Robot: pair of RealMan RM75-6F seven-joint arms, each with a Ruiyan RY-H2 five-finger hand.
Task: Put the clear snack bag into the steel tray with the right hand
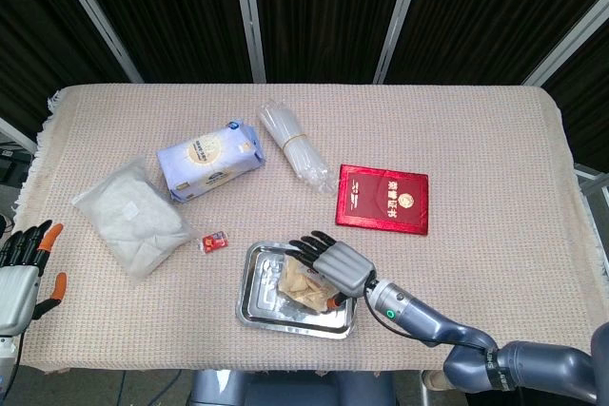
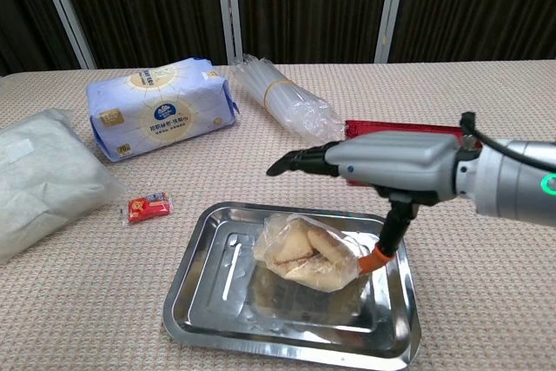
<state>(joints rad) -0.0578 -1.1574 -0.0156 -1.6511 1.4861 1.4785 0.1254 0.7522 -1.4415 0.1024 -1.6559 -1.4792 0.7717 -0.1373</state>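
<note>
The clear snack bag (image 1: 303, 284) (image 2: 308, 254), holding pale tan pieces, lies inside the steel tray (image 1: 255, 306) (image 2: 208, 301) near its middle. My right hand (image 1: 333, 261) (image 2: 391, 162) hovers just above the tray's right half. Its fingers are stretched out flat toward the left, above the bag and apart from it. The orange-tipped thumb points down beside the bag's right end, and the hand grips nothing. My left hand (image 1: 21, 278) sits off the table's front left corner, fingers apart and empty.
A red booklet (image 1: 383, 199) lies behind the tray on the right. A small red packet (image 1: 215, 242) (image 2: 148, 207) sits left of the tray. Farther left are a white bag (image 1: 131, 216) (image 2: 39, 180) and a blue tissue pack (image 1: 209, 159) (image 2: 161, 109); a clear plastic bundle (image 1: 295, 145) (image 2: 287, 97) lies behind the tray.
</note>
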